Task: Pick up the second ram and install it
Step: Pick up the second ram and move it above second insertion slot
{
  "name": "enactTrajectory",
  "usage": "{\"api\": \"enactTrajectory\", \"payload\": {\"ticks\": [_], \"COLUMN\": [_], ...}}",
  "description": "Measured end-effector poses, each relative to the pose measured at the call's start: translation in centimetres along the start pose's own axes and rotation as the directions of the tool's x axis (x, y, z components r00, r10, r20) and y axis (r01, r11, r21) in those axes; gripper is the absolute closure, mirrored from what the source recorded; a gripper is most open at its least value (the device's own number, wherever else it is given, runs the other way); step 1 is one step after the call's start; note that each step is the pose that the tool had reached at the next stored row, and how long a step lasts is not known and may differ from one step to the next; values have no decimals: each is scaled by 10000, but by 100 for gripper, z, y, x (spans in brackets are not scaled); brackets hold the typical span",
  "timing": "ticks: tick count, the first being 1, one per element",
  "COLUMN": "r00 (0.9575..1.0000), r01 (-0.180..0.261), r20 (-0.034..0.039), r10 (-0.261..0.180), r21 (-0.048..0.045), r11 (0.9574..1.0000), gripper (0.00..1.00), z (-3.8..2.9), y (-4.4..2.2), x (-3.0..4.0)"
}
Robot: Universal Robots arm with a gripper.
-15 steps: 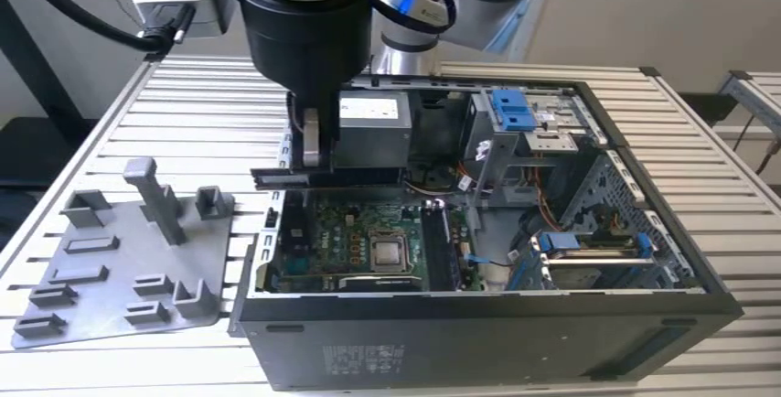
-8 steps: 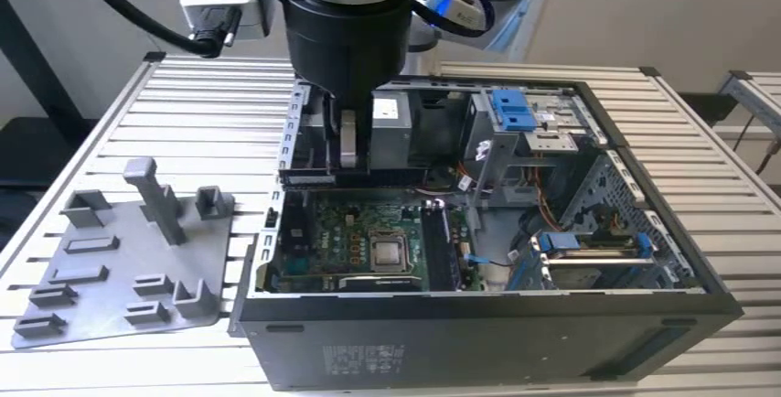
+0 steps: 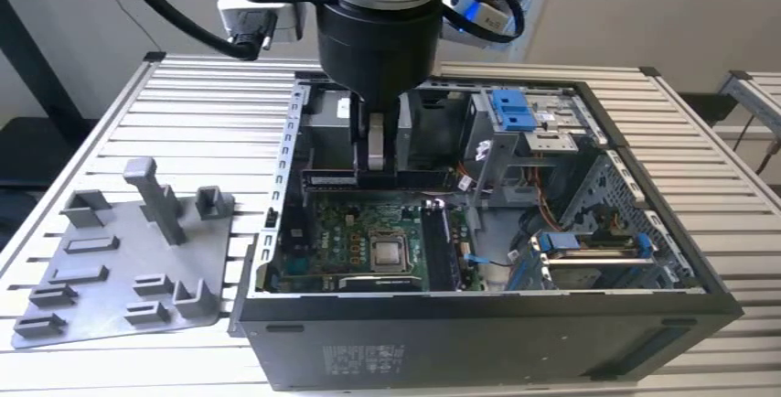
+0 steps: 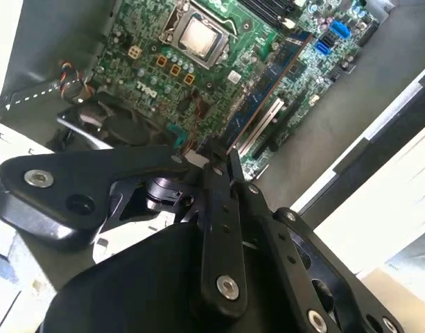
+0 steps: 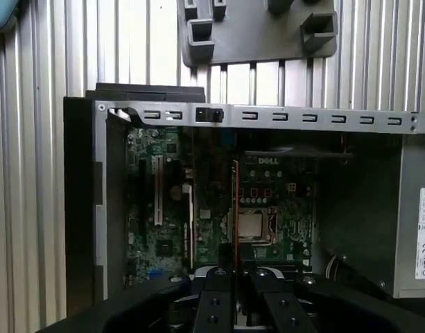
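The end effector [image 3: 379, 164] is clamping the second ram [image 3: 422, 178], a thin, flat, dark rectangular memory board, at its middle. The board is lying level beneath the fingers, inside the open black computer case [image 3: 488, 342], over the green motherboard [image 3: 354, 219], on the slatted metal bench [image 3: 183, 95].

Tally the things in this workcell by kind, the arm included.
Computer case: 1
Grey fixture plate: 1
Memory board, held by the gripper: 1
Robot arm: 1
Total: 4
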State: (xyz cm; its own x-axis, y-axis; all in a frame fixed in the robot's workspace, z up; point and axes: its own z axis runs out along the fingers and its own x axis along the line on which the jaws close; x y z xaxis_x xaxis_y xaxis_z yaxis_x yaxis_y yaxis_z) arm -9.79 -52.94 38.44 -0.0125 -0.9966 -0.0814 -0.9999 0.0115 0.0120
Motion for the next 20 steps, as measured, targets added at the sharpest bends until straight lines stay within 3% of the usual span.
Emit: {"api": "enactTrajectory", "payload": {"ticks": [4, 20], "r00": [9998, 9998], "r01": [-205, -207], "r20": [1, 2], "r10": [205, 207], "r21": [16, 17], "r11": [9998, 9998], "gripper": [86, 86], "z": [7, 7], "y": [-66, -623], "x": [-6, -28]}}
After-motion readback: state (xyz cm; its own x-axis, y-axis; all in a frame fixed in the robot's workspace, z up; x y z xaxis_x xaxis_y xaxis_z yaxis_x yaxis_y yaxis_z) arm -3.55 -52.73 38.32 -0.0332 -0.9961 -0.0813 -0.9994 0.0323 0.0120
